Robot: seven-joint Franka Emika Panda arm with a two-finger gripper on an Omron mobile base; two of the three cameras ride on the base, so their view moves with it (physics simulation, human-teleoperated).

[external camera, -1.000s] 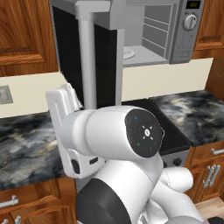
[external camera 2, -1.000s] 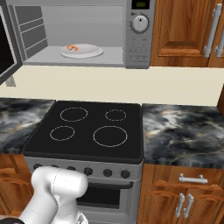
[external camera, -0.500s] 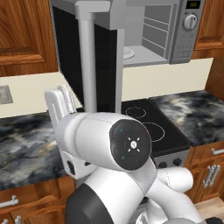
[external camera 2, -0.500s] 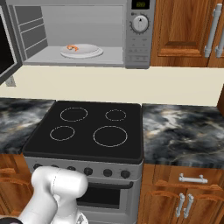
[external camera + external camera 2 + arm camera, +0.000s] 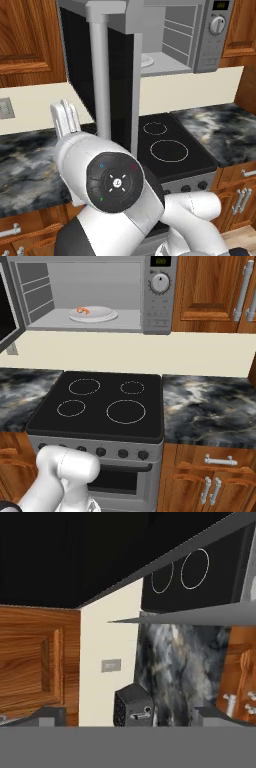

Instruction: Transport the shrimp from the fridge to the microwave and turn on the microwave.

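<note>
We find the shrimp [image 5: 82,310] already on the white plate [image 5: 94,315] inside the microwave [image 5: 100,293], its door [image 5: 102,80] open, so closing and switching on at the knob [image 5: 160,283] remain; gripper [image 5: 134,704] opening: we cannot tell.

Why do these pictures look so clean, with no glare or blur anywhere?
Left base view: sharp and evenly lit, the microwave door's black glass shows no reflection. Right base view: flat light, the shrimp crisp on its plate, barely any shadow. Hand view: rolled sideways, the top is plain black, the fingertip sharp.
</note>
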